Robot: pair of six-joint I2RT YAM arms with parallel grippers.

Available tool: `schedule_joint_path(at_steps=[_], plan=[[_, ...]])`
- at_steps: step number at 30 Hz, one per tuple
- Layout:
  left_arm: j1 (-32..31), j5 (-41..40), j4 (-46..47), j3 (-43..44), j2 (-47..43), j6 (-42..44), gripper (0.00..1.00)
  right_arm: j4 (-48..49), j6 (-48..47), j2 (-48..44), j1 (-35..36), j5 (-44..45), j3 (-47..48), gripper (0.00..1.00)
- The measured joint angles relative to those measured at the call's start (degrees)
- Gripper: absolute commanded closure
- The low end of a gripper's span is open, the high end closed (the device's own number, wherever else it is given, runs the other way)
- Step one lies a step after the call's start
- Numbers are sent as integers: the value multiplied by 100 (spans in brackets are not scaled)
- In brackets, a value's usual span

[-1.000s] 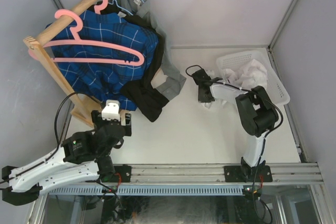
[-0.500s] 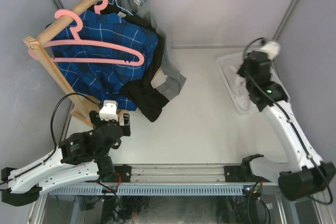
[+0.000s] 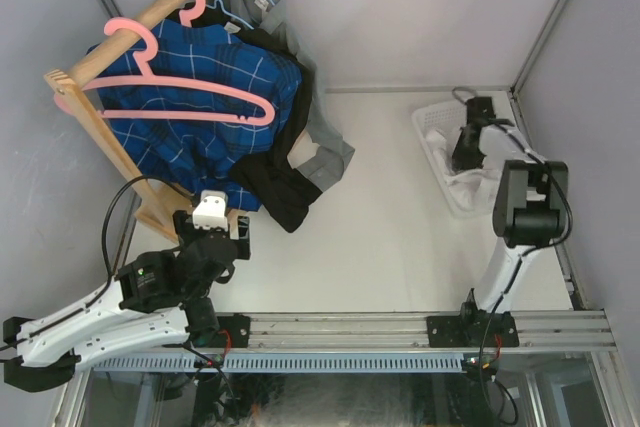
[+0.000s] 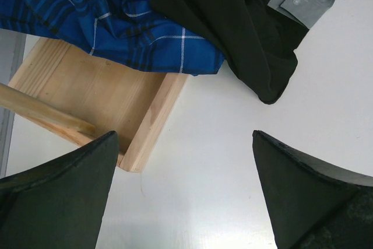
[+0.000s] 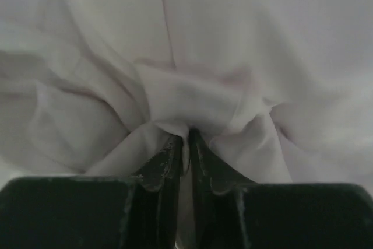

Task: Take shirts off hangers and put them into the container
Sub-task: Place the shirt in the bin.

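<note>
**Far right of the desk [image 3: 380, 247]:** the right gripper [image 5: 187, 141] reaches down into the white mesh basket [image 3: 428, 117], its jaws all but closed on a gathered fold of the white shirt [image 5: 245, 39]. A second earlier this arm was folded low over the middle of the desk, its gripper left of the basket. Half a second ago it was stretched high over the basket's far end. Now it has dropped in, and the shirt lies heaped inside the basket, filling the wrist view. Only a thin dark slit shows between the jaws, with cloth bunched at their tips, so the shirt reads as gripped and not yet let go.

That puts the first of four garments where it belongs, pending release. The other three are on the wooden rack [image 3: 100, 137] at far left. The blue plaid shirt [image 3: 190, 137] is in front, the black shirt [image 3: 275, 187] trails down to its right, and the grey shirt [image 3: 325, 157] is behind, its cuff near the desk. A pink hanger [image 3: 190, 87] crosses the front of the plaid.

The left gripper [image 4: 183, 138] has not moved. It hovers by the rack's foot, jaws spread wide and empty, facing the plaid and black hems. The likely next step is for the right jaws to let go and lift clear.
</note>
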Motion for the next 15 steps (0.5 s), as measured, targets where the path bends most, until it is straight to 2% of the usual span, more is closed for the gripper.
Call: schedule_joint_path(at_steps=[2,3,5,8,12,15], plan=[[0,0,0,0,-2,0,0,-221,-48,328,225,-79,-306,85],[0,0,0,0,-2,0,0,-310,-63,330,302,-74,-407,80],[0,0,0,0,-4,0,0,-516,-57,61,380,-142,-415,67],[0,0,0,0,-7,0,0,-625,-72,-861,407,-201,-411,50],[0,2,0,0,-7,0,0,-634,-140,-2404,227,-144,-293,49],[0,2,0,0,-7,0,0,-739,-149,-3132,166,-116,-223,50]])
